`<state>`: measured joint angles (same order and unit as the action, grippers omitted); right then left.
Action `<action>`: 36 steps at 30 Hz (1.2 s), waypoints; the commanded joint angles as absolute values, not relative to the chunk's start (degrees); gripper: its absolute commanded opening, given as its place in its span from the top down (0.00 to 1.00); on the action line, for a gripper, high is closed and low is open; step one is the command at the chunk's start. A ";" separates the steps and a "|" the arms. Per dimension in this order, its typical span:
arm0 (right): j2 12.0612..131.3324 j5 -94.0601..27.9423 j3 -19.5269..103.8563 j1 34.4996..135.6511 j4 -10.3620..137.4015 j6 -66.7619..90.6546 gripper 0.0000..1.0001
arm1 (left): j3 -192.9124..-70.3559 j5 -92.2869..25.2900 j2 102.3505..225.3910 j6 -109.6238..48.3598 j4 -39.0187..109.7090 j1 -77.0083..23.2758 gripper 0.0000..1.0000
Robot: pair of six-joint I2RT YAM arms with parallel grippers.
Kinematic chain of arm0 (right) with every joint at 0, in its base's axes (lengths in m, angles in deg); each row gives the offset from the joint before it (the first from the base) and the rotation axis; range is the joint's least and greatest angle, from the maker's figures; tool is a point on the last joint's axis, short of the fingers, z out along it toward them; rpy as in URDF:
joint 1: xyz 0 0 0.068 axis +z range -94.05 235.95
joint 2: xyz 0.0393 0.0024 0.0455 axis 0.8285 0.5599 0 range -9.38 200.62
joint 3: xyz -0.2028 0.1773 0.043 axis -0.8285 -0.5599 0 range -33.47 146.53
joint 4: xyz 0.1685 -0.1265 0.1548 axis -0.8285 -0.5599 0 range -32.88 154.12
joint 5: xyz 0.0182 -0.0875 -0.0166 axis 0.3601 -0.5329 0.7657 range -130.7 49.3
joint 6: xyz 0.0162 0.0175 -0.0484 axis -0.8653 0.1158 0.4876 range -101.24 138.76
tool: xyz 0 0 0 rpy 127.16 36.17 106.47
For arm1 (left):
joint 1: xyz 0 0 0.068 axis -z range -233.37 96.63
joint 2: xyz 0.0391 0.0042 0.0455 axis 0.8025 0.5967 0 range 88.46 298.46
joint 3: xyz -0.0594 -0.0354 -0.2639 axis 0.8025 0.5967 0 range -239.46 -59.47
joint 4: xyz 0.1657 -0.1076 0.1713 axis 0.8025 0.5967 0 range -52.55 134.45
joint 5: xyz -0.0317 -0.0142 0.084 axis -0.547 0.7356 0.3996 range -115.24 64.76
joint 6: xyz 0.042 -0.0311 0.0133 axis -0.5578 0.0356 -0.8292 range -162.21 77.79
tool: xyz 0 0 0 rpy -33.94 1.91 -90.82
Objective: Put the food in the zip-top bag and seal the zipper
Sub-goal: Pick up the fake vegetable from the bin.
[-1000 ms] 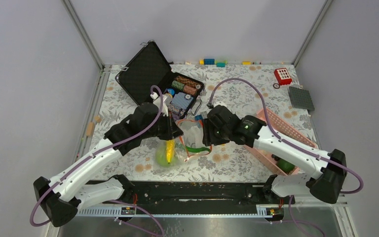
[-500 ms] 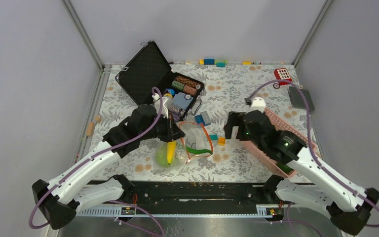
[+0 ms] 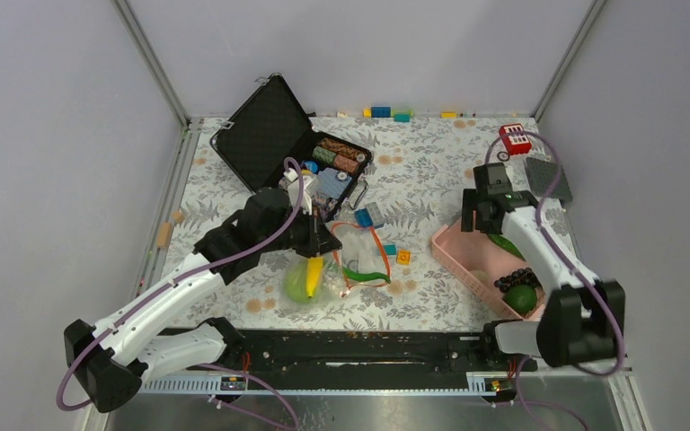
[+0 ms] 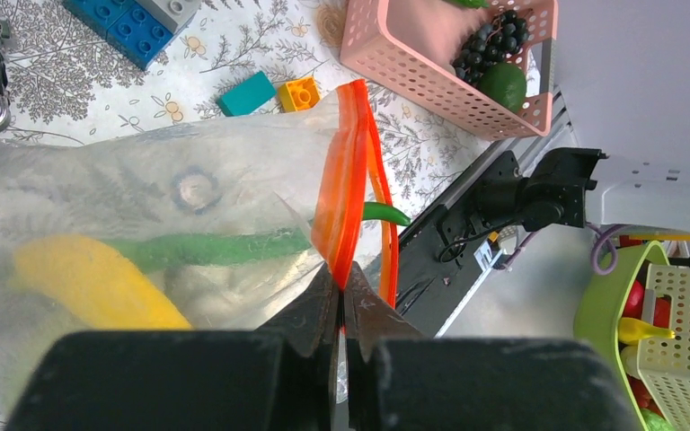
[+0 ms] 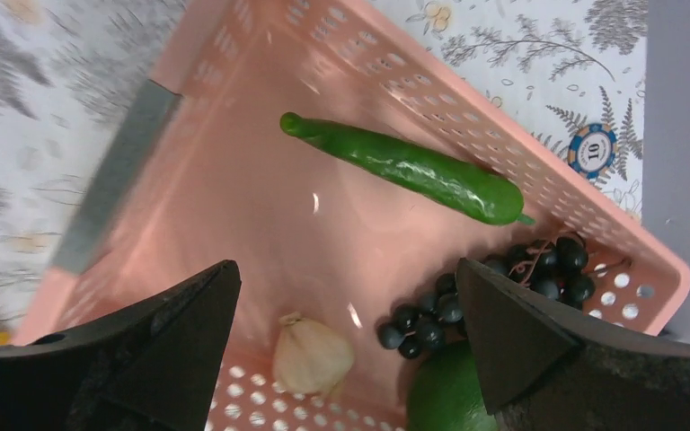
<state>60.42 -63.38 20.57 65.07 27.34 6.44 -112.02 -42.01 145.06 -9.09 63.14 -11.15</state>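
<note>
The clear zip-top bag (image 3: 352, 254) lies mid-table with its orange-red zipper (image 4: 352, 171) mouth gaping. My left gripper (image 4: 341, 285) is shut on the zipper strip at the mouth's near end; it also shows in the top view (image 3: 325, 241). Inside the bag are a yellow piece (image 4: 99, 285), a long green pod (image 4: 220, 247) and a light-green cabbage (image 3: 297, 287). My right gripper (image 5: 341, 278) is open and empty above the pink basket (image 5: 234, 54), which holds a long green pod (image 5: 413, 168), a white garlic-like piece (image 5: 313, 356), dark grapes (image 5: 512, 283) and a green round piece (image 5: 445, 400).
An open black case (image 3: 274, 135) of poker chips stands behind the bag. Loose bricks (image 3: 368, 215) lie between the bag and the basket (image 3: 454, 251). A poker chip (image 5: 592, 149) lies outside the basket. A red toy (image 3: 515, 138) and a grey baseplate (image 3: 548, 178) sit far right.
My right arm left the bag's mouth and swung right to hover open over the pink basket. My left gripper stayed shut on the zipper strip.
</note>
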 commanded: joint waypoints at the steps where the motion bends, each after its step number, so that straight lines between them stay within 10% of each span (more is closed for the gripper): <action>1: 71.51 -63.08 24.47 64.14 29.36 19.28 0.03 | -111.93 -42.77 145.97 -10.71 59.80 -11.43 1.00; 10: 84.74 -61.68 26.34 63.43 36.96 29.89 0.24 | -111.33 -42.12 145.63 -11.89 58.98 -11.44 1.00; 36: 89.10 -63.71 23.09 60.03 42.54 33.83 0.45 | -110.45 -42.37 143.54 -11.80 58.37 -11.39 1.00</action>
<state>87.98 -62.26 22.95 60.57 42.23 32.56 -110.42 -41.97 145.35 -10.95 61.66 -11.15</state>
